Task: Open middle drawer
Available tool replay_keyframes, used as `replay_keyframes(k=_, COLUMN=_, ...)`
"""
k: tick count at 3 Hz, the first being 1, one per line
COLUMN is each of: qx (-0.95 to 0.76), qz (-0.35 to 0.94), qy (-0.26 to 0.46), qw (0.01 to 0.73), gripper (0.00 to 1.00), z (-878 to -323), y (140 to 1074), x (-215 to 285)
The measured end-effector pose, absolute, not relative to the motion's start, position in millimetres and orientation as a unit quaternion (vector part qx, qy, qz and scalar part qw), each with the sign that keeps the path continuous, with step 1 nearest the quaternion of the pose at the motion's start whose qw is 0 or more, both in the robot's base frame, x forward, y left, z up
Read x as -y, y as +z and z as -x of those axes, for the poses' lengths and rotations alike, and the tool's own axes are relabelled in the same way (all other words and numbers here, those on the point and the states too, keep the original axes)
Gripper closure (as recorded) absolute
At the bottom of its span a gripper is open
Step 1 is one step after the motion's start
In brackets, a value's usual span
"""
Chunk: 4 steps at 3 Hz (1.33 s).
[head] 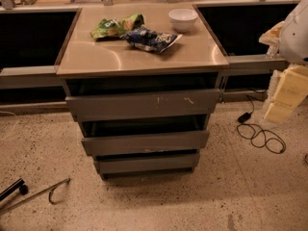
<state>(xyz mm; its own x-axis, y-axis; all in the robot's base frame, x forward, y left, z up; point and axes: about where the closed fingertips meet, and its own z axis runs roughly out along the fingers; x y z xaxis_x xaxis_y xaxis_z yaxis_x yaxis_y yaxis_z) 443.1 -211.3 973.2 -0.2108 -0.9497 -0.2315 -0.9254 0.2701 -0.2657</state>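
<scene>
Roughly at the centre of the view stands a drawer cabinet under a tan counter [144, 57]. The middle drawer [145, 142] sits just toward 6 o'clock of centre, its plain grey front lying between the wider top drawer [143, 105], which bears white scratches, and the narrowest bottom drawer [147, 164]. A dark gap shows above each front; how far the middle drawer is pulled out I cannot tell.

Out at 3 o'clock, at the right edge and well apart from the cabinet, hangs the pale yellow tool [285, 96] below a white arm [294, 30]. Whether the tool is released or clenched I cannot tell; it touches no drawer.

On the counter, toward 12 o'clock, a green snack bag [117, 26] lies just beside a blue snack bag [151, 38], with a white bowl [183, 18] near them toward 1 o'clock. On the floor a black cable [262, 137] coils at 4 o'clock, and a hooked metal rod [36, 195] lies at 8 o'clock.
</scene>
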Motion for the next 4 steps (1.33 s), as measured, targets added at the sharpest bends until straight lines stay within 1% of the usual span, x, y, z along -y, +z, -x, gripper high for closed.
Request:
replay_keyframes(k=1, qx=-0.769, qz=0.609, qy=-0.007, qw=0.193, gripper=0.0, z=-454.8, y=928.7, x=188.8)
replay_keyframes(k=2, qx=-0.766, qz=0.612, qy=0.02, qw=0.194, gripper=0.0, z=-474.8, y=849.9, x=156.7)
replay_keyframes(k=3, qx=-0.757, qz=0.614, qy=0.057, qw=0.216, gripper=0.0, z=-499.5, y=783.6, x=124.3)
replay_keyframes(k=4, qx=-0.756, qz=0.608, qy=0.052, qw=0.237, gripper=0.0, z=-513.3, y=780.0, x=120.0)
